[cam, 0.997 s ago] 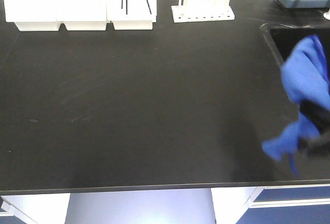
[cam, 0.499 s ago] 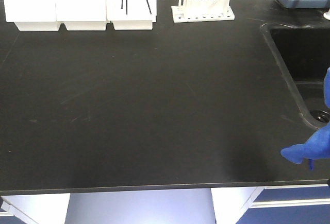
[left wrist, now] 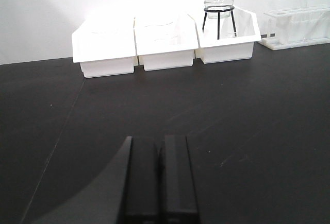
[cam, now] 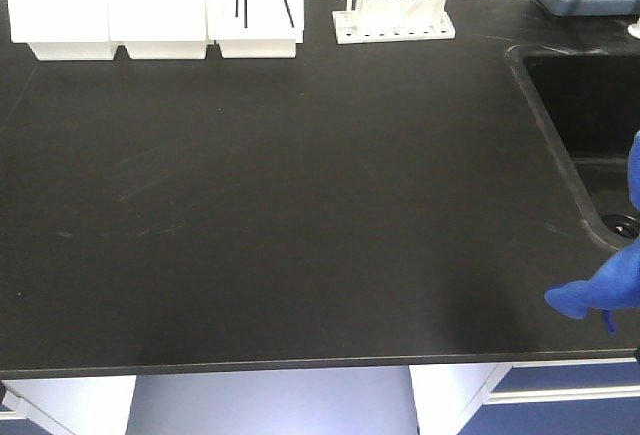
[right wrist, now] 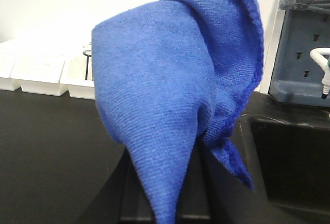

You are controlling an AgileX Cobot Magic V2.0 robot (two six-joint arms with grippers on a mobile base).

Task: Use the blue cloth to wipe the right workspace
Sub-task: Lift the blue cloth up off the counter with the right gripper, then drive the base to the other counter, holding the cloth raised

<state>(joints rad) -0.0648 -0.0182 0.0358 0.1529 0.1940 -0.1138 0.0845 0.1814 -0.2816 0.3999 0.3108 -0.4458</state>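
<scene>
The blue cloth (cam: pixel 605 290) is at the far right edge of the front view. It is over the front right corner of the black worktop (cam: pixel 300 205), just in front of the sink (cam: pixel 540 95). A thin tail of the cloth hangs down from it. I cannot tell if the cloth touches the worktop there.

In the right wrist view the cloth fills the middle of the picture. It drapes over the right claw (right wrist: pixel 165 199) and hangs down between its two dark fingers (right wrist: pixel 135 195). The cloth hides the fingertips, so the grip itself is hard to see, but the claw seems to be clenched on the cloth. You can see the darker stitched hem along the cloth's right side. Behind it, on the right, is a grey-blue board with holes (right wrist: pixel 299 54), and the sink is below that.

The left claw (left wrist: pixel 156 180) is well above the worktop. Its two fingers are pressed flat together and there is nothing between them.

At the back of the worktop three white bins (left wrist: pixel 167 46) sit in a row by the wall. A glass flask (left wrist: pixel 218 0) stands on a black wire stand in the right-hand bin. A white test tube rack (cam: pixel 393 20) is just to the right of the bins.
</scene>
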